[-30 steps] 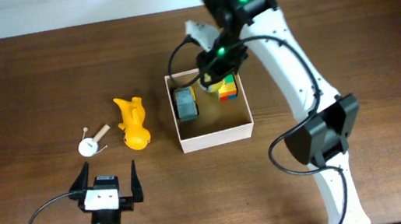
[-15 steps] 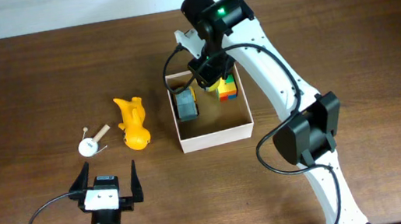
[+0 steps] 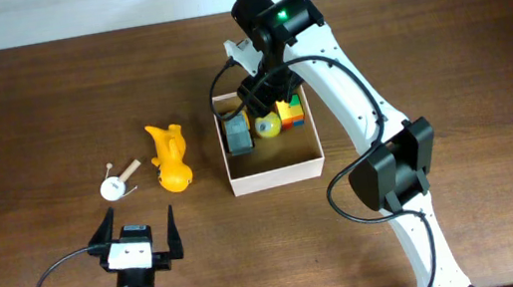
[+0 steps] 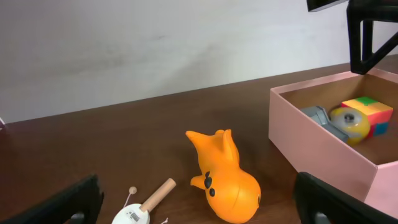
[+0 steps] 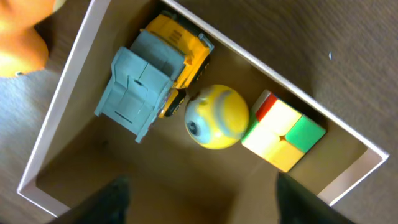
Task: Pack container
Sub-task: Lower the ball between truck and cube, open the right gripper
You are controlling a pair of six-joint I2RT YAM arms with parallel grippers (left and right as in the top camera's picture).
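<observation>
In the container [image 5: 174, 180], ball [image 5: 217, 117] between truck [image 5: 152, 74] and cube [image 5: 283, 130]

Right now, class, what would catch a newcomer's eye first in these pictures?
The white container in the middle of the table stands out first, holding a yellow ball, a multicoloured cube and a grey-and-yellow toy truck. Left of it on the dark wood lies a bright orange toy.

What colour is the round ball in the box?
Yellow ball; the right wrist view shows it best.
</observation>
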